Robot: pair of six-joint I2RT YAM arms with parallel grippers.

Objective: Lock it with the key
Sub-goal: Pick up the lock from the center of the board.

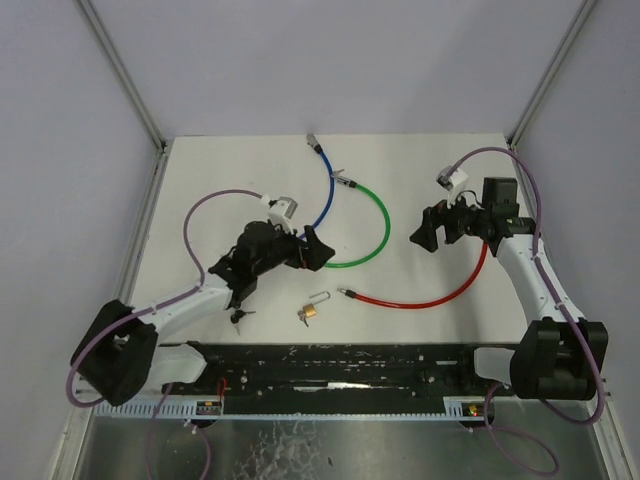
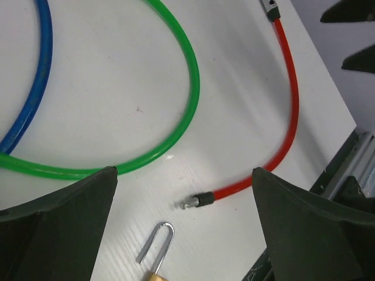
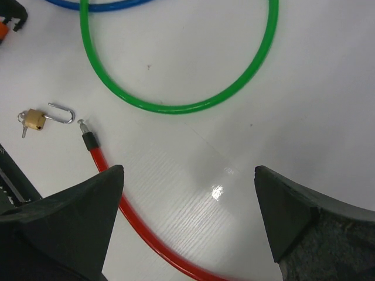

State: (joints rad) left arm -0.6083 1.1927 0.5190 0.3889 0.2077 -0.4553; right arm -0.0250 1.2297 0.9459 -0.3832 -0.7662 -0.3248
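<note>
A small brass padlock (image 1: 311, 312) lies on the white table with its silver shackle (image 2: 157, 239) swung open. A small silver key (image 3: 23, 130) shows at its body end (image 3: 35, 119); I cannot tell whether it is inserted. A dark-headed key bunch (image 1: 240, 316) lies beside the left arm. My left gripper (image 1: 314, 250) hovers open just beyond the padlock, nothing between its fingers (image 2: 183, 175). My right gripper (image 1: 428, 232) is open over bare table, above the red cable (image 3: 188, 172).
A red cable (image 1: 420, 300) ends in a metal tip (image 2: 196, 201) close to the padlock. A green cable (image 1: 381, 206) and a blue cable (image 1: 325, 200) loop behind it. A black rail (image 1: 340, 365) runs along the near edge.
</note>
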